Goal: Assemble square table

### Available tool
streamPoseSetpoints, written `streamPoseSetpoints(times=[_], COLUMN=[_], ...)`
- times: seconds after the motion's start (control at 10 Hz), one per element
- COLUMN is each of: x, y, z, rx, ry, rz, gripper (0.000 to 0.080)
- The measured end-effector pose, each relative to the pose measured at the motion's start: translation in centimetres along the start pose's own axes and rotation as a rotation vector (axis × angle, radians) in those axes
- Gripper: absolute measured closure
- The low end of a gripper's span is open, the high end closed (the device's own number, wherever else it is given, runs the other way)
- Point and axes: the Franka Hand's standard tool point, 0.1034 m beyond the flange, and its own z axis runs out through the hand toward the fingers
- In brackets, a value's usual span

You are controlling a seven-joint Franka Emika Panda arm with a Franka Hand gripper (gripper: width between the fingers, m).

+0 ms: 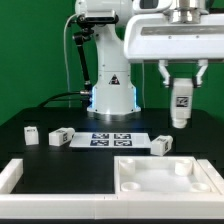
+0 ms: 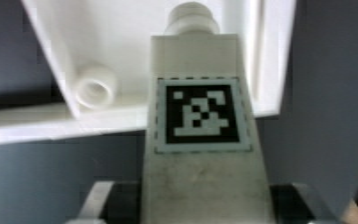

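Note:
My gripper hangs in the air at the exterior view's right, shut on a white table leg. The leg points straight down and shows a black-and-white tag. In the wrist view the same leg runs out from between my fingers, its round threaded tip farthest from me. The square tabletop slab lies flat at the front right, below and in front of the held leg. One of its round corner sockets shows beside the leg in the wrist view. Three more legs lie on the black table: two at the left and one near the slab.
The marker board lies flat in the middle of the table, in front of the robot's base. A white rail frame edges the black surface at the front left.

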Motion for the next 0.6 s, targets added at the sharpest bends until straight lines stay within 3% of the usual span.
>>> streamPoseSetpoints(times=[0.1,0.2,0.4,0.5,0.6], x=[-0.7,-1.0,-0.9,-0.7,-0.3], y=[-0.8,-1.2,-1.1,-1.7,-1.7], z=[0.2,0.3,0.6,2.1,3.3], rx=[0.042,0.056,0.059,0.067,0.051], ry=[0.048,0.063,0.063,0.089,0.091], rz=[0.003,0.001,0.003,-0.008,-0.037], gripper=[0.0508,0.0508,0.0508,0.0508,0.0508])
